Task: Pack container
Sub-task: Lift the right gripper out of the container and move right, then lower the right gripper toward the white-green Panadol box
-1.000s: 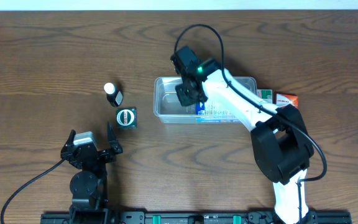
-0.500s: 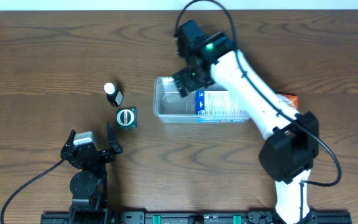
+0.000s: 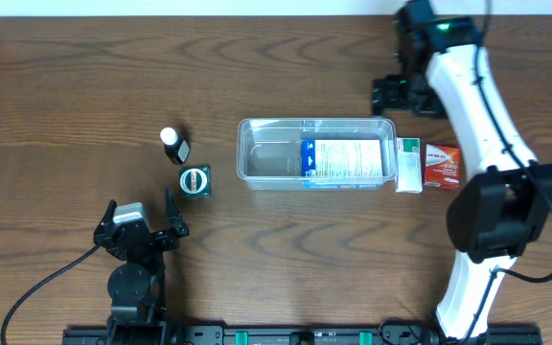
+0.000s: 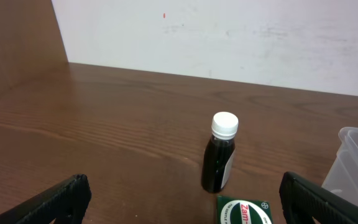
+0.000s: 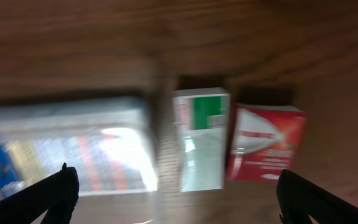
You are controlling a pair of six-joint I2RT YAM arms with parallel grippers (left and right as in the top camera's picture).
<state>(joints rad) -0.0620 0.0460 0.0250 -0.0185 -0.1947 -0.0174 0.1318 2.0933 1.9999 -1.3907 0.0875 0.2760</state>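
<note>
Container first: the clear tub lies lengthwise on the wooden table, and in its right half a blue-and-white box lies flat. Just beside the container's right end wall lies a green-and-white box, touching the wall or nearly so — I cannot tell which. On that box's side away from the container, close against it, is a red box. My right gripper hangs over the table beyond the container's far right corner, apart from everything, its fingers spread wide with nothing between them. Its own camera looks down, blurred, on the container's right end and the two boxes beside it. Off the container's left end, apart from it, a dark bottle with a white cap stands upright. Close to the bottle, on the side nearer my base, is a small green box with a round mark on top. My left gripper is well above the table, further out from the container's left end than the green box and nearer my base — fingers fully released, holding nothing, facing the bottle.
</note>
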